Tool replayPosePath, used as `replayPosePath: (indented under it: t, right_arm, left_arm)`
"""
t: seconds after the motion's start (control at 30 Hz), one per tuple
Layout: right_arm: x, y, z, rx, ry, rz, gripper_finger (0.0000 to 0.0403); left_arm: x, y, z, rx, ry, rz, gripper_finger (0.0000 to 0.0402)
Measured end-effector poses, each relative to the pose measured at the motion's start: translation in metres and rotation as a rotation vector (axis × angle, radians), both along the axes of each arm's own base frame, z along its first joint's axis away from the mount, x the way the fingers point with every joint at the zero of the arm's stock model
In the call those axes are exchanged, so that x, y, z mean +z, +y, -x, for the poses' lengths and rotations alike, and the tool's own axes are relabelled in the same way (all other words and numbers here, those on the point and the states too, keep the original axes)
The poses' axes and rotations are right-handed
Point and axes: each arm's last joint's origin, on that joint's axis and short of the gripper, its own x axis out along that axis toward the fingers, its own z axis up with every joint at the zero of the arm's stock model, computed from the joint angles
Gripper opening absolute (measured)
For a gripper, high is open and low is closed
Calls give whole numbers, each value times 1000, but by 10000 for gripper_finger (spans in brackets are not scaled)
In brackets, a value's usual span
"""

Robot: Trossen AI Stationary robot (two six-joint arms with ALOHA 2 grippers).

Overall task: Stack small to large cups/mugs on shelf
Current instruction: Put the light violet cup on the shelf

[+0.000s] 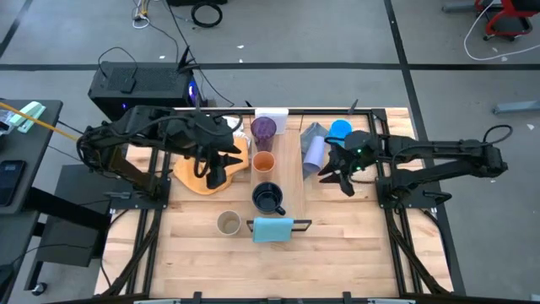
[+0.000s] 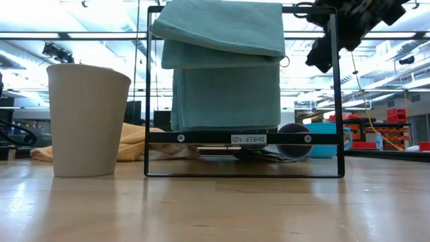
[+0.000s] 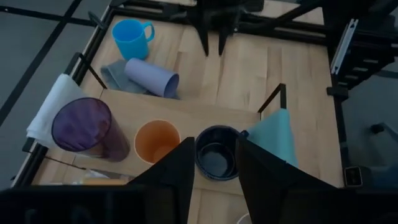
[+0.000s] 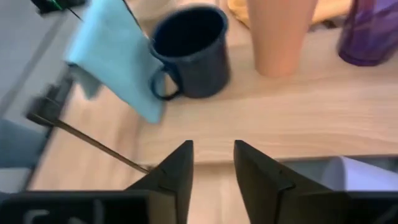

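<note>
A slatted wooden bench (image 1: 354,253) carries the scene, framed by black rails. A yellow cloth (image 1: 196,176) lies crumpled at its left side. A grey cloth (image 1: 313,135) lies bunched near the far right corner. A light-blue towel (image 2: 225,67) hangs folded over a thin black wire rack (image 2: 242,138) at the near edge. Beyond the bench, a black box (image 1: 139,87) with cables sits on the grey floor.

A grey floor (image 1: 337,34) crossed by dark seam lines surrounds the wooden table (image 1: 337,245), with loose cables (image 1: 207,13) lying on it. A black equipment box (image 1: 139,84) stands beside the table, and long ceiling lights (image 2: 80,33) brighten the room behind.
</note>
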Motion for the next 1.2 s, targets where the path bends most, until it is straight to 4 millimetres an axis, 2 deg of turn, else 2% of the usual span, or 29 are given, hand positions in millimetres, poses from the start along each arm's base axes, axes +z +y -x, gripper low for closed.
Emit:
replayPosePath:
  t: [0.23, 0.5, 0.67, 0.83, 1.03, 1.1, 1.2]
  right_arm:
    - [-16, -5, -13, -30, 85, 119, 175]
    - [-29, -8, -24, -25, 142, 194, 203]
    - [-31, -8, -26, 2, 148, 235, 203]
    - [-22, -6, -28, 62, 36, 211, 193]
    - [-7, -7, -34, -38, -102, 120, 184]
    - [-9, -7, -34, -65, -83, 137, 183]
    - [-20, -4, -31, -159, 54, 215, 182]
  left_arm:
    - [1, 1, 1, 22, -5, -18, 123]
    - [0, 1, 1, 19, 10, -22, 117]
    - [-1, 1, 2, 23, 11, -26, 118]
    - [-1, 1, 3, 23, 20, -27, 113]
    - [-1, 1, 3, 26, 21, -24, 117]
    - [-1, 1, 3, 27, 21, -23, 118]
    - [-1, 1, 3, 27, 21, -23, 116]
